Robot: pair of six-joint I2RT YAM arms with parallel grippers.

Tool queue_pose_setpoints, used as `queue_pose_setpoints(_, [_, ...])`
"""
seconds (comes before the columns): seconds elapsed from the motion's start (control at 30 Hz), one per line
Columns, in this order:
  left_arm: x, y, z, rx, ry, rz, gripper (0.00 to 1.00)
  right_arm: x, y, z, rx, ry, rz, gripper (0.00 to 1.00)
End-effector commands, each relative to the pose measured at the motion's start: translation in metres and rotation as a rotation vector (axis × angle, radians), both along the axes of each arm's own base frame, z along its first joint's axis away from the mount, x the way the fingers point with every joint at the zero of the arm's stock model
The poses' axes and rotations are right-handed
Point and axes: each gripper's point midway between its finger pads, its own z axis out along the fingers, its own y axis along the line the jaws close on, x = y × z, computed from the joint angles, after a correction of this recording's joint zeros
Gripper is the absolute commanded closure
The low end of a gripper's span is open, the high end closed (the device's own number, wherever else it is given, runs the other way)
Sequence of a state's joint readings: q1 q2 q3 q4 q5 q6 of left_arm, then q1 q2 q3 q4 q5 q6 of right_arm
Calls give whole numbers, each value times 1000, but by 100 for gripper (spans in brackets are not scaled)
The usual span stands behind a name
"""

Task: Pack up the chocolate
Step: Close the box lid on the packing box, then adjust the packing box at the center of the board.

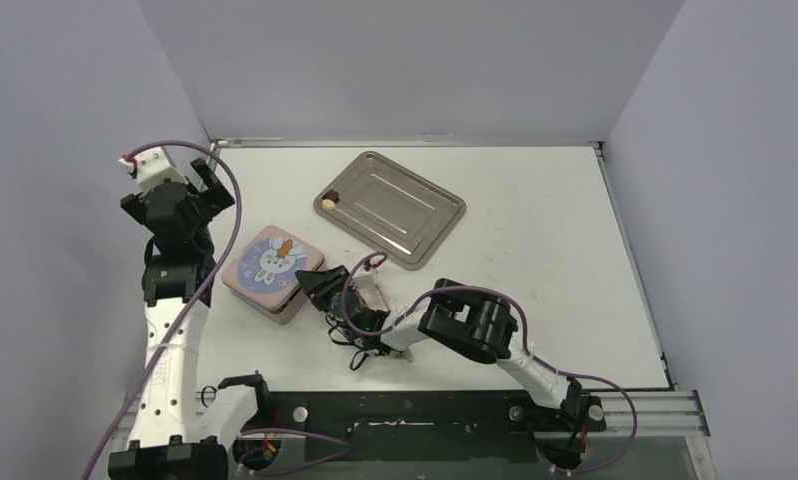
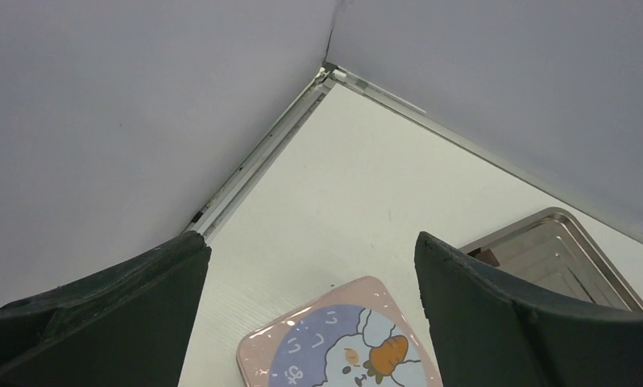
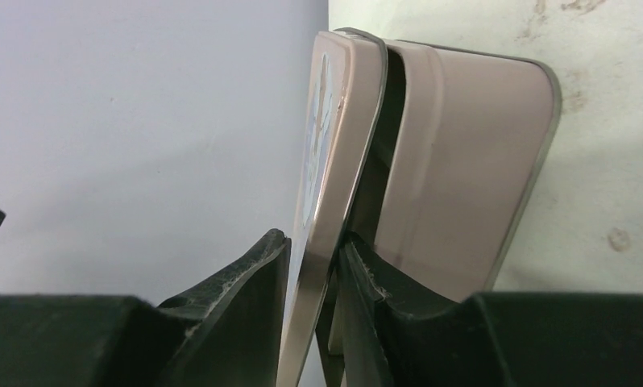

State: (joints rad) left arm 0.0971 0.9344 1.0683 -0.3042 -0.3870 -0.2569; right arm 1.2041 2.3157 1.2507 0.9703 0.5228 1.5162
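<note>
A pink tin (image 1: 275, 300) with a rabbit-and-carrot lid (image 1: 273, 258) stands left of centre on the table. My right gripper (image 1: 311, 284) is shut on the lid's near right edge. In the right wrist view the lid (image 3: 334, 145) sits between the fingers (image 3: 246, 282), a little apart from the tin body (image 3: 455, 161). A cream chocolate chunk (image 1: 328, 204) and a dark one lie in the left corner of the steel tray (image 1: 415, 215). My left gripper (image 1: 207, 185) is open and empty, raised beyond the tin; its view shows the lid (image 2: 342, 347) below. Other chocolate is hidden.
The steel tray also shows at the right of the left wrist view (image 2: 560, 242), with a brown chunk (image 2: 487, 256) at its corner. Grey walls enclose the table on three sides. The right arm's cable (image 1: 360, 300) loops near the tin.
</note>
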Motion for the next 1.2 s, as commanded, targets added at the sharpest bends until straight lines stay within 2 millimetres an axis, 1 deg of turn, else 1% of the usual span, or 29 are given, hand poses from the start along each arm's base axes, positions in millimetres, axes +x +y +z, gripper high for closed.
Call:
queue_pose_setpoints(0.0, [14,-2,-2,18,-19,-19,3,0,-15,42,23,-38,-5,70])
queue_pose_setpoints(0.13, [20,0,-17,31,8,-15,3,-3,-28,40,-20,-16,26,70])
queue_pose_setpoints(0.2, [23,2,-25,22,19,-5,3,-5,-33,40,-44,4,40,68])
queue_pose_setpoints(0.3, [33,-1,-42,-16,43,-16,4,-10,-36,35,-108,29,64,62])
queue_pose_setpoints(0.43, [47,-10,-69,-96,84,-42,5,-12,-32,27,-186,53,106,53])
queue_pose_setpoints(0.53, [57,-10,-88,-133,118,-27,7,-11,-32,14,-204,97,137,48])
queue_pose_setpoints(0.63, [64,-3,-108,-152,176,20,8,-4,-31,9,-184,106,160,47])
queue_pose_setpoints(0.7, [64,0,-122,-165,222,48,8,1,-27,15,-157,76,183,46])
queue_pose_setpoints(0.8, [65,-5,-143,-190,260,20,9,10,-26,17,-112,53,211,46])
queue_pose_setpoints(0.87, [65,-7,-150,-194,261,11,11,12,-29,18,-105,54,209,44])
queue_pose_setpoints(0.93, [64,-3,-156,-174,264,23,12,14,-29,16,-110,57,213,44])
queue_pose_setpoints(1.03, [65,14,-169,-132,303,81,14,15,-25,12,-115,77,227,44])
queue_pose_setpoints(1.1, [67,23,-181,-135,338,109,18,16,-23,9,-115,91,229,44])
queue_pose_setpoints(1.17, [71,24,-197,-166,368,97,23,17,-18,6,-109,98,247,44])
